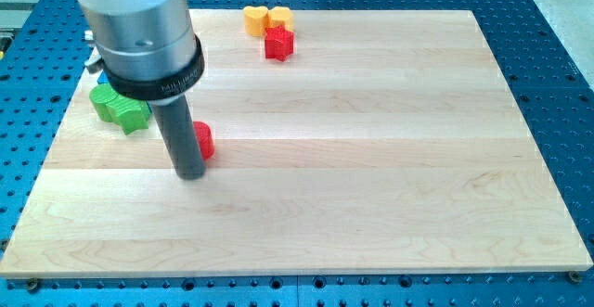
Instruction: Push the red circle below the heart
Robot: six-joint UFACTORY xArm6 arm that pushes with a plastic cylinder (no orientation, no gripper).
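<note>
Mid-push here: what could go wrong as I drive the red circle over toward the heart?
1. My tip sits at the red circle's left and hides part of it; an off-centre push might let it slip round the rod.
2. The red star sits just below the yellow heart, so the circle could knock it.
3. The orange block touches the heart and may shift too.

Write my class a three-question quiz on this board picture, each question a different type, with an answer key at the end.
1. True or false: my tip stands right beside the red circle.
2. Which block lies closest to the red star? A) the yellow heart B) the green star C) the blue block
3. Fill in: the orange block sits near the view's ____ edge of the wooden board.

Key: 1 true; 2 A; 3 top.
</note>
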